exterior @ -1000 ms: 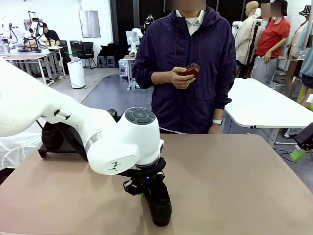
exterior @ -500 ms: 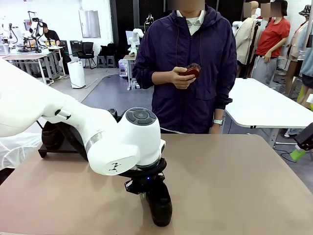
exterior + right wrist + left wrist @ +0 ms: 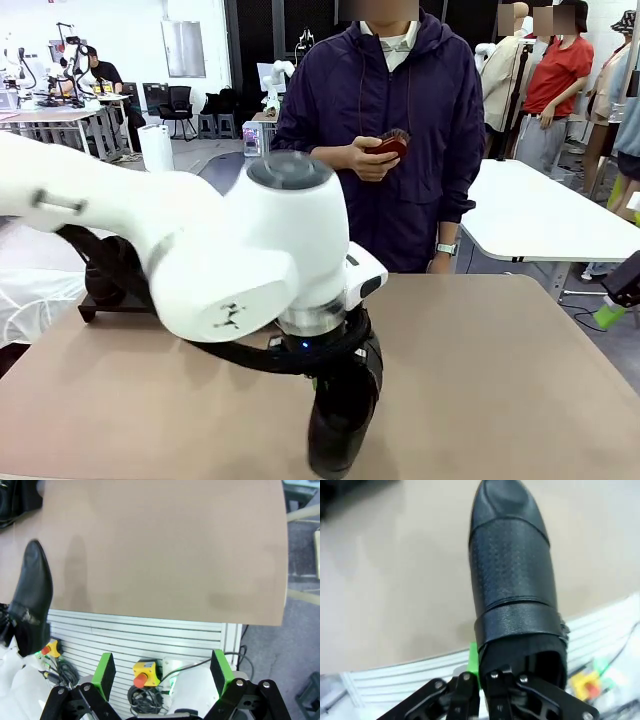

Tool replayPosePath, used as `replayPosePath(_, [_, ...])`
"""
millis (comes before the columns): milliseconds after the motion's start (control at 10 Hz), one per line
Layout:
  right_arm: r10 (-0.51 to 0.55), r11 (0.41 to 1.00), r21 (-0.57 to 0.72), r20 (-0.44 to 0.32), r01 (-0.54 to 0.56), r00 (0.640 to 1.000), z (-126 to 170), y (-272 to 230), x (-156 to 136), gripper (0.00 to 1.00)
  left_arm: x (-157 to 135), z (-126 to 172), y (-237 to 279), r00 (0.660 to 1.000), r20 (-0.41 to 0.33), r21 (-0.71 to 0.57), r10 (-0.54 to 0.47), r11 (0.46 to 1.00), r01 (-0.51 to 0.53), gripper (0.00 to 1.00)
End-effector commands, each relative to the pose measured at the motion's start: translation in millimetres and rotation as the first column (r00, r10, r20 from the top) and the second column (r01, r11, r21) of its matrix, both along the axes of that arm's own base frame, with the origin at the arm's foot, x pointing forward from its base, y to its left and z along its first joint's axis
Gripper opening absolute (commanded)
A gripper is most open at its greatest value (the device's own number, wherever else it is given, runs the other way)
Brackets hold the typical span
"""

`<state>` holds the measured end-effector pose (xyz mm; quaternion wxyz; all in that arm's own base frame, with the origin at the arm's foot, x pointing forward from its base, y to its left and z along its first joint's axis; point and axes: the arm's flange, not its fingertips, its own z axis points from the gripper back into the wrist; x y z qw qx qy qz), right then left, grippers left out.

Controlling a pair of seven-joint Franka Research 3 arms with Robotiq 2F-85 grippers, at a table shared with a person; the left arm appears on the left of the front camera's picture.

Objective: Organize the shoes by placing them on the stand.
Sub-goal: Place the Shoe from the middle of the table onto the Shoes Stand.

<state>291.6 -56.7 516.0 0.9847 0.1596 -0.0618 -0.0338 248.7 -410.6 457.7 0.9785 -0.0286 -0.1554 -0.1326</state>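
While its green-padded left pincer [image 3: 479, 677] clamps the heel rim, the glossy black leather loafer [image 3: 512, 575] hangs toe-down beneath; the right pincer [image 3: 162, 667] gapes apart.

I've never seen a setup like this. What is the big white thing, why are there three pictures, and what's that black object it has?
The white thing is a robot arm. Its left gripper, a two-finger claw, is clamped on the rim of a black shoe and holds it above the brown table. One picture looks across the table at a person; the other two come from cameras on each arm's wrist. The right gripper is open, holding nothing. At the table's far left is a low black stand with something dark on it.
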Motion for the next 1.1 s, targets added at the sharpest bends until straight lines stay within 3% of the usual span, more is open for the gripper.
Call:
replayPosePath(0, [0.016, 1.0, 0.026, 0.007, -0.017, 1.0, 3, -2, 0, 1.0, -10, 48, 53, 0.983, 0.126, 0.089, -0.131, 0.989, 0.121, 0.0])
replayPosePath(200, [0.016, 1.0, 0.026, 0.007, -0.017, 1.0, 3, -2, 0, 1.0, -17, 75, 107, 0.961, 0.276, 0.042, -0.026, 0.999, 0.015, 0.0])
replayPosePath(400, [0.016, 1.0, 0.026, 0.007, -0.017, 1.0, 3, -2, 0, 1.0, -15, 88, 183, 0.932, 0.35, 0.035, 0.094, 0.993, -0.113, 0.0])
replayPosePath(600, [0.016, 1.0, 0.026, 0.007, -0.017, 1.0, 3, -2, 0, 1.0, -14, 86, 265, 0.922, 0.36, -0.043, 0.143, 0.99, -0.136, 0.0])
replayPosePath(700, [0.016, 1.0, 0.026, 0.007, -0.017, 1.0, 3, -2, 0, 1.0, -6, 76, 298, 0.923, 0.363, -0.014, 0.13, 0.991, -0.134, 0.0])
replayPosePath(1000, [0.016, 1.0, 0.026, 0.007, -0.017, 1.0, 3, -2, 0, 1.0, 31, 49, 364, 0.941, 0.293, -0.151, 0.166, 0.98, -0.126, 0.0])
